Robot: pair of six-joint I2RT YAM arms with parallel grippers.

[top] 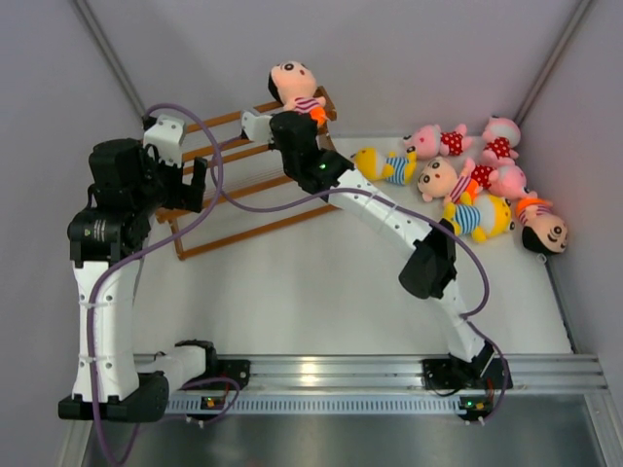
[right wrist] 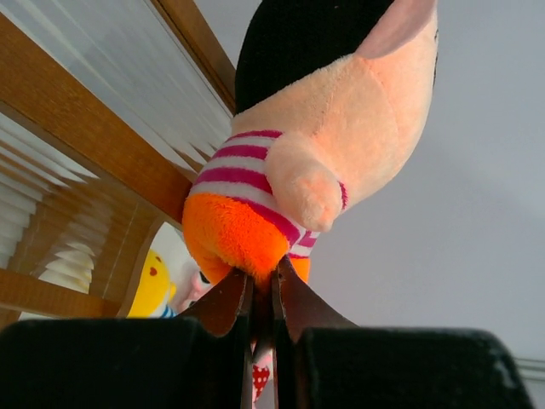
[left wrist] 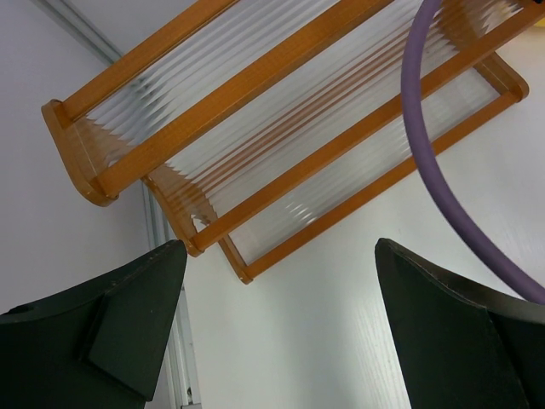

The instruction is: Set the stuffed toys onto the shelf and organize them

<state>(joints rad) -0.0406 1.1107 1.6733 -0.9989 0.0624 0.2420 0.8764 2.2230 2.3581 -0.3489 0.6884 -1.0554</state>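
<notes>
My right gripper (top: 310, 115) is shut on the orange shorts of a peach-faced, black-haired doll (top: 295, 86) and holds it at the right end of the brown shelf's (top: 243, 180) top tier. In the right wrist view the doll (right wrist: 298, 162) fills the frame above my closed fingers (right wrist: 230, 298), beside a wooden rail (right wrist: 94, 136). My left gripper (top: 185, 185) is open and empty over the shelf's left end; its view shows the slatted tiers (left wrist: 281, 128). Several other dolls lie in a heap at the right: a yellow one (top: 382, 164), pink ones (top: 443, 141), another black-haired one (top: 543, 230).
White walls close in on the table at the left, back and right. A purple cable (top: 195, 126) loops over the shelf and crosses the left wrist view (left wrist: 426, 153). A metal rail (top: 370, 375) with both arm bases runs along the near edge.
</notes>
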